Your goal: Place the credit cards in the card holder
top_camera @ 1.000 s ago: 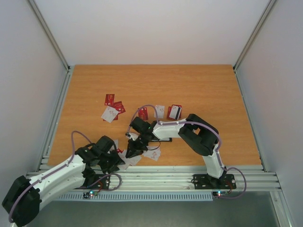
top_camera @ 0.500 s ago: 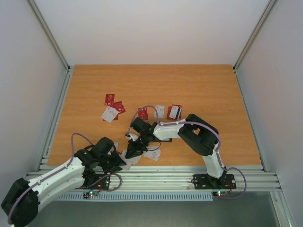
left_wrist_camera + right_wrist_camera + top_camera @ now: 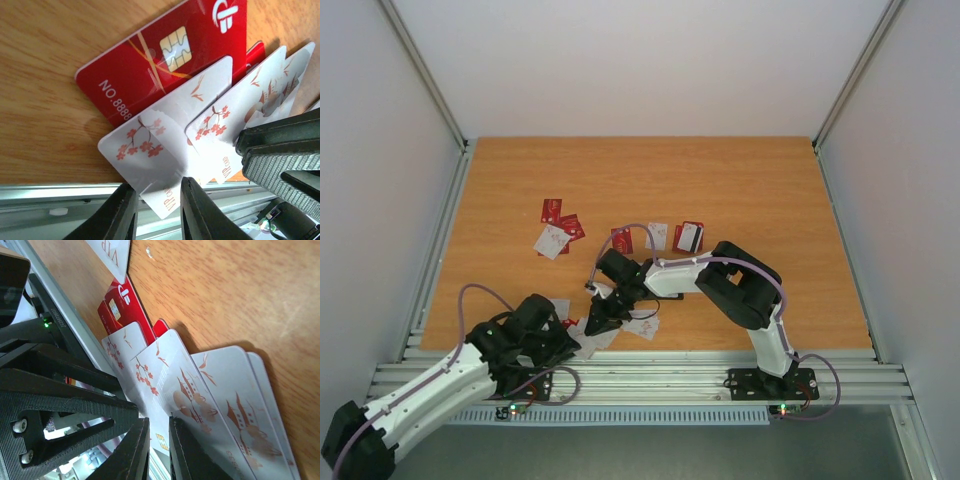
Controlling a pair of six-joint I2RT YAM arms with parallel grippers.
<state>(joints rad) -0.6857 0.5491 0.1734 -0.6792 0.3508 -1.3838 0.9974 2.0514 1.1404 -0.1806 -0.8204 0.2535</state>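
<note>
So most of the credit cards (image 3: 638, 326) sit fanned out at the near edge of the table (image 3: 720, 180), right by the metal rail (image 3: 50, 200), with two more small bunches further back. The left gripper (image 3: 157, 186) has its fingers either side of a blossom card (image 3: 150, 150)'s corner, which overlaps a red chip card (image 3: 165, 60). Honestly can't tell if it's actually clamped. The right gripper (image 3: 157, 420), just beside it, is pinched nearly closed on a white card (image 3: 159, 437) in the same fan.
</note>
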